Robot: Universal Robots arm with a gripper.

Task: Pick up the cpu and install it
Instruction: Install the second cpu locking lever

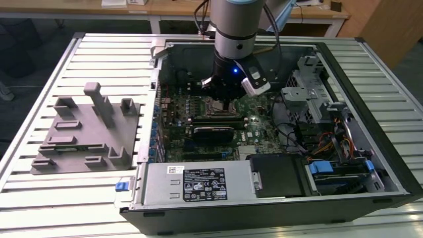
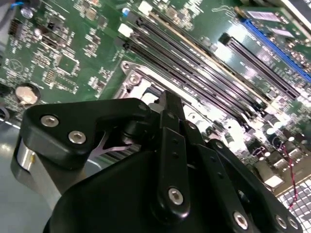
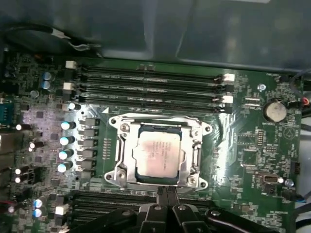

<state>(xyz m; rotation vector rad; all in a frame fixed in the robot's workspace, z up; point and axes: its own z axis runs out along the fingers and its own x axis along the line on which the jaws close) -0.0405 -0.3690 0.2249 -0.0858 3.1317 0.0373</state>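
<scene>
Hovering my gripper (image 3: 167,194) just beside the socket (image 3: 127,127), fingers seemingly together (holding nothing); the cpu (image 3: 158,153) sits inside it.

A silver-grey cylindrical arm (image 1: 235,29) with black cables carries a black, silver-screwed hand (image 2: 170,111) and a blue light.

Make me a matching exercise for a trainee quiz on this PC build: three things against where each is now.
Things:
1. cpu
2. gripper
3. grey fixture block

Places:
A. on the slatted table, outside the case
B. seated in the motherboard socket
C. above the motherboard, beside the socket

Pairs: 1-B, 2-C, 3-A
</scene>
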